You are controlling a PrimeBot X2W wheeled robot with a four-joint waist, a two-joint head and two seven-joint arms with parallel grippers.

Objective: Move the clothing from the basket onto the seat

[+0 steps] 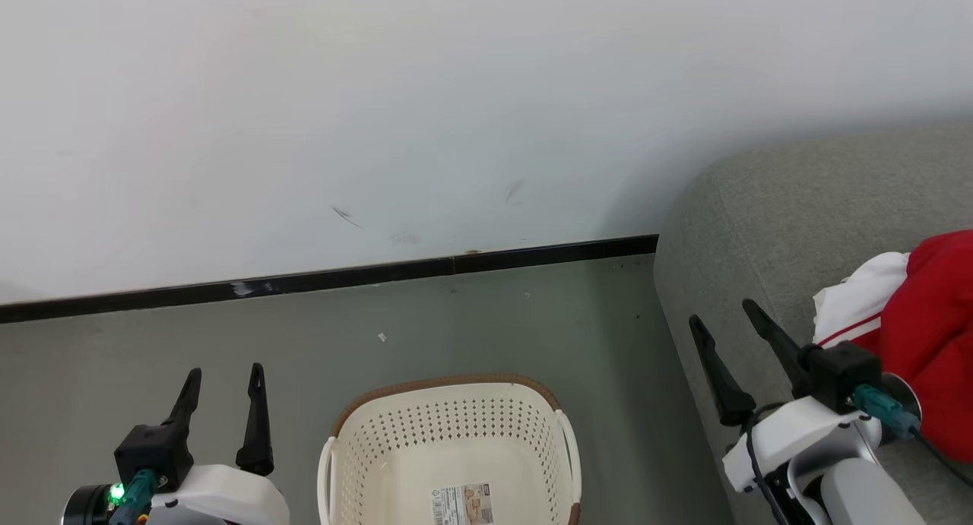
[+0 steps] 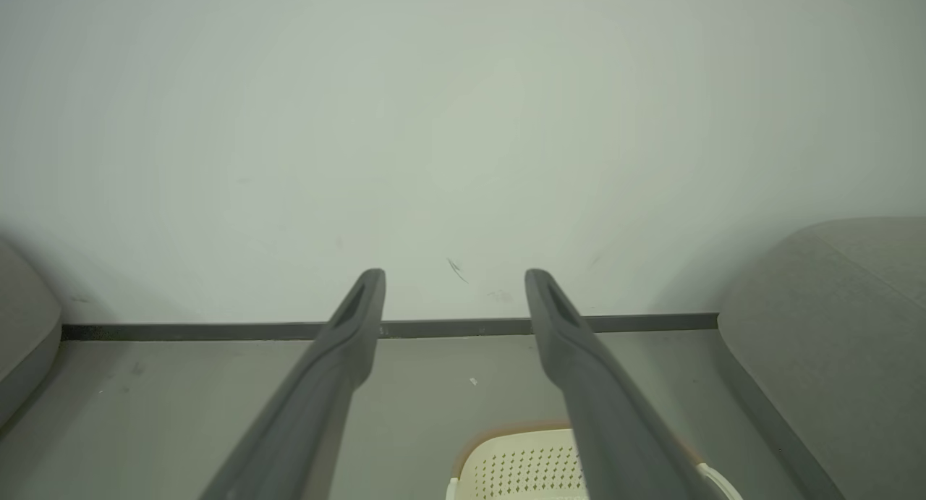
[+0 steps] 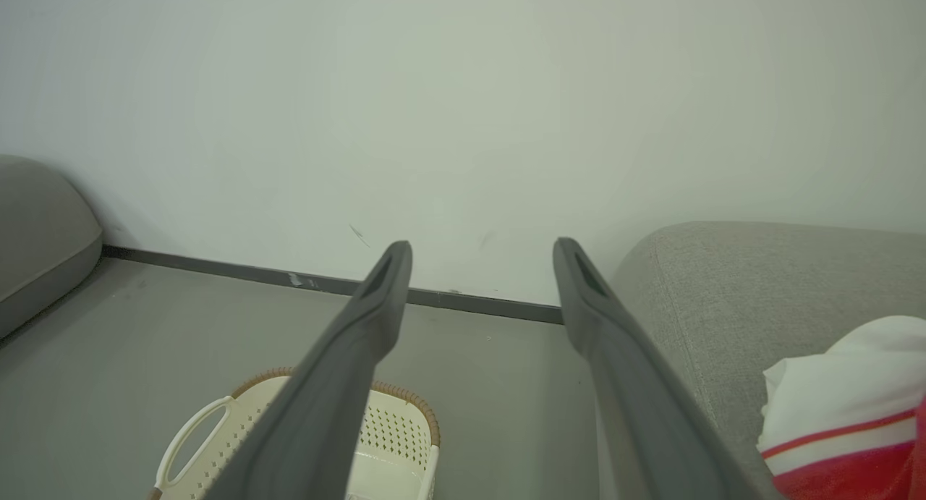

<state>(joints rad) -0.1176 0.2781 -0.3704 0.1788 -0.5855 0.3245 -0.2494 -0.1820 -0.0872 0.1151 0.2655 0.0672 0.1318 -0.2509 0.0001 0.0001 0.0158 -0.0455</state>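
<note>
Red/white clothing (image 1: 923,335) heaped on grey seat (image 1: 790,206), cream basket (image 1: 357,449) upright on floor

Empty left hand (image 2: 456,279), fingers spread wide. Cream basket (image 2: 521,467) on floor (image 2: 181,406) at bottom edge, partly behind one finger. Grey seat (image 2: 832,341) right, apart from basket. White wall (image 2: 463,124), dark baseboard (image 2: 217,331) behind.

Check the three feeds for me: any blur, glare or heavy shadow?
Head view: sharp, evenly lit, no glare; only a soft shadow on the white wall beside the grey fabric sofa. Left wrist view: hazy, dim corners, the left tool soft-edged up close. Right wrist view: same haze; red and white fabric clothing slightly blurred.
</note>
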